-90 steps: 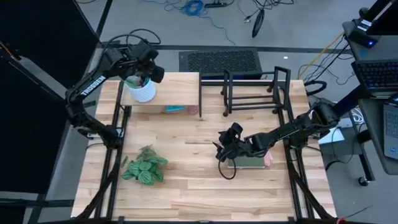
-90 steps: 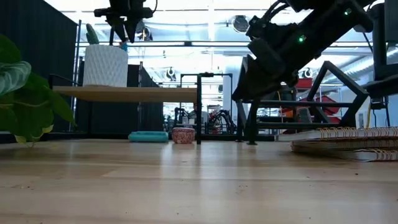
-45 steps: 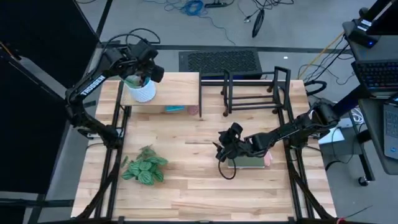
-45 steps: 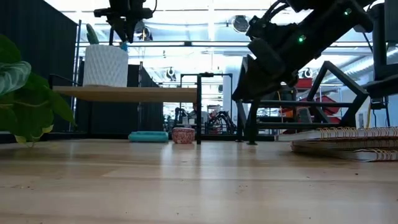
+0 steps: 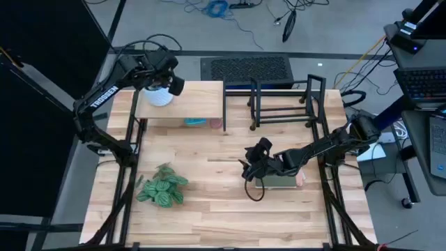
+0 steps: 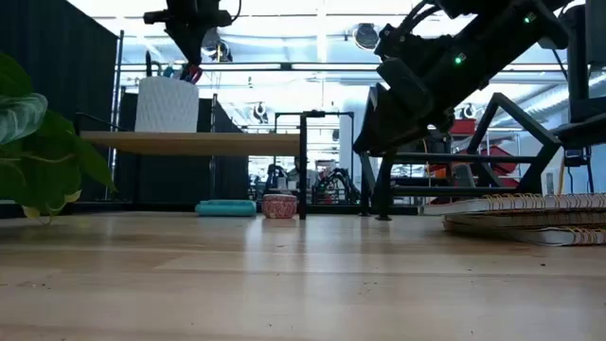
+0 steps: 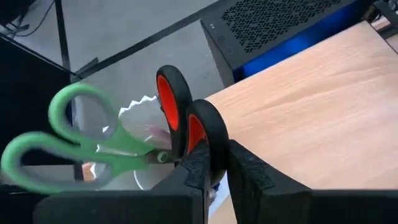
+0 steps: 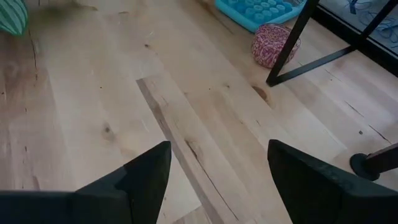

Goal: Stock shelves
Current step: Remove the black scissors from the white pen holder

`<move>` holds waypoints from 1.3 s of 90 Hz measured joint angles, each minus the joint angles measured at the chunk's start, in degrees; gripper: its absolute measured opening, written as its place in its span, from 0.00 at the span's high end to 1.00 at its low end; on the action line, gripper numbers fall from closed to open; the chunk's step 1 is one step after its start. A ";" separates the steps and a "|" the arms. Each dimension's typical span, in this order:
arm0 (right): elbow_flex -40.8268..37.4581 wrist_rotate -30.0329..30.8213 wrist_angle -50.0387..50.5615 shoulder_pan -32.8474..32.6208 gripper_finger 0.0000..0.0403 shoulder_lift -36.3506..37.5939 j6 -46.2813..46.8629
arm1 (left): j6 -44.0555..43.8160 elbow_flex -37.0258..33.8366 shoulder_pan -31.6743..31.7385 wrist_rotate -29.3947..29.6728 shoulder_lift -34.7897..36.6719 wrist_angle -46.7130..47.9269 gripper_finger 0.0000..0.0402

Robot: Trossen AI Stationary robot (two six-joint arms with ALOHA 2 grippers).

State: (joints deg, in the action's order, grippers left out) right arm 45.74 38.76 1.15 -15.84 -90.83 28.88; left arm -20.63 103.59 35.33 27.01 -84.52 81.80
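Wooden worktop (image 5: 209, 202) with shelf (image 5: 198, 106) and rack (image 5: 282, 104).
Left fingers (image 7: 202, 165) pinch red-handled scissors (image 7: 186, 124) over the white cup (image 6: 167, 104); right fingers (image 8: 149, 177) spread apart.

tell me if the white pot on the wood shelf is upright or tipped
Upright. In the low view the white pot sits flat on the pale-wood shelf with its sides vertical; the left gripper hangs right above its rim.

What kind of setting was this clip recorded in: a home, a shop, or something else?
Most likely a robotics lab or workshop. The wooden table stands on a bare floor strewn with loose cables, a laptop sits on a side bench, and more metal framing and equipment show across the room behind.
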 joint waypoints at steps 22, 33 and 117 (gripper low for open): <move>0.00 0.00 0.02 -0.01 0.38 0.00 0.00 | 0.03 0.00 -0.82 -0.01 0.01 0.39 0.94; 0.00 0.00 0.04 0.00 0.38 0.00 0.01 | 0.07 0.17 -1.57 0.25 0.51 0.85 0.94; 12.32 0.34 -0.12 1.20 0.38 10.67 -28.60 | 18.04 22.60 -15.37 -14.71 4.14 -6.93 0.93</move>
State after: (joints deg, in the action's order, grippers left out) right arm 58.06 39.10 1.03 -14.63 -80.15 0.29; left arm -2.59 126.19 19.96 12.30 -80.38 74.87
